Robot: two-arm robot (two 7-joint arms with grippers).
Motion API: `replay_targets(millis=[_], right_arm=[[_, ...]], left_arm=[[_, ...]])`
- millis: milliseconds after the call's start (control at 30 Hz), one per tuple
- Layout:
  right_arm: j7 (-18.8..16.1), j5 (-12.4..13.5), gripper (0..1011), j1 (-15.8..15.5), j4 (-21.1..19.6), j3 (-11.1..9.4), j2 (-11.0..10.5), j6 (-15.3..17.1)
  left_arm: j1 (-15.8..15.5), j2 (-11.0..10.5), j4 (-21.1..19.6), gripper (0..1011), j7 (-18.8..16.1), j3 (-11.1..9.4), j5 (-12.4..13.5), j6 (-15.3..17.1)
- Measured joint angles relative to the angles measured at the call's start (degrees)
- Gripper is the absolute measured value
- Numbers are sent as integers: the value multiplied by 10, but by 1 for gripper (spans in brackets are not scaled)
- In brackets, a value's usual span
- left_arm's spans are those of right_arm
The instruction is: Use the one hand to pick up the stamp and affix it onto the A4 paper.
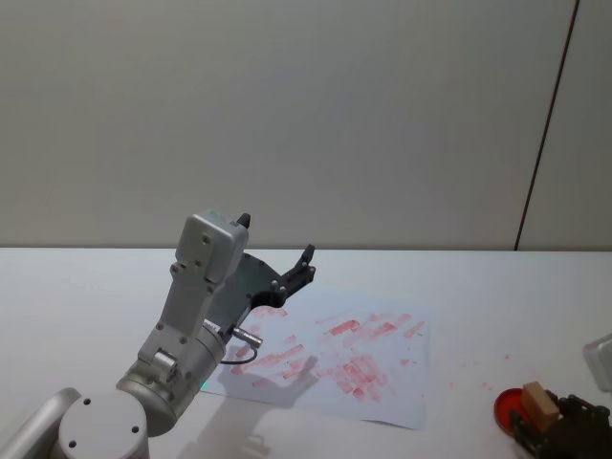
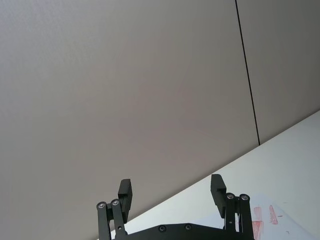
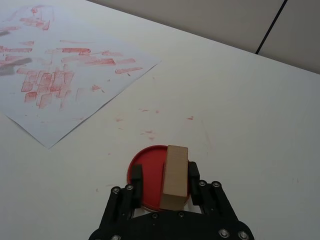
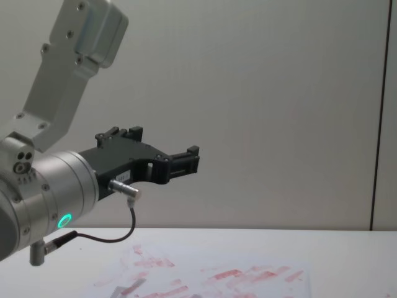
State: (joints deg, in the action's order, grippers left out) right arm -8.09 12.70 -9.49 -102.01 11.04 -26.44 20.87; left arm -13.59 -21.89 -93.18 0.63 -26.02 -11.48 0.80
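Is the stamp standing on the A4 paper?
No, the stamp stands on the red pad, inside the open right pincer, apart from the A4 paper.

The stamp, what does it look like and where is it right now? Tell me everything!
The stamp is a small, plain tan block that looks like wood, longer than wide. It stands on a round red ink pad on the white table, off to the right of the paper. The right gripper reaches around it, open: one finger looks pressed to its side, the other stands apart. Its underside is hidden. The left gripper hangs open far off, above the paper.
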Motion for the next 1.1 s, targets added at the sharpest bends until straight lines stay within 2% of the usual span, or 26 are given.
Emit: replay_targets(millis=[200, 333, 600, 867, 1100], right_arm=[[0, -1, 331, 1, 1, 0, 1, 1], [-1, -1, 235, 1, 1, 1, 1, 1], [-1, -1, 220, 3, 2, 1, 3, -4], [-5, 6, 221, 14, 0, 1, 13, -27], [-21, 14, 221, 43, -9, 7, 38, -47]], left_arm=[[0, 0, 0, 1003, 0, 0, 0, 0], [0, 0, 0, 1003, 0, 0, 0, 0], [0, 0, 0, 1002, 0, 0, 0, 0], [0, 0, 0, 1002, 0, 0, 0, 0], [0, 0, 0, 1002, 0, 0, 0, 0]])
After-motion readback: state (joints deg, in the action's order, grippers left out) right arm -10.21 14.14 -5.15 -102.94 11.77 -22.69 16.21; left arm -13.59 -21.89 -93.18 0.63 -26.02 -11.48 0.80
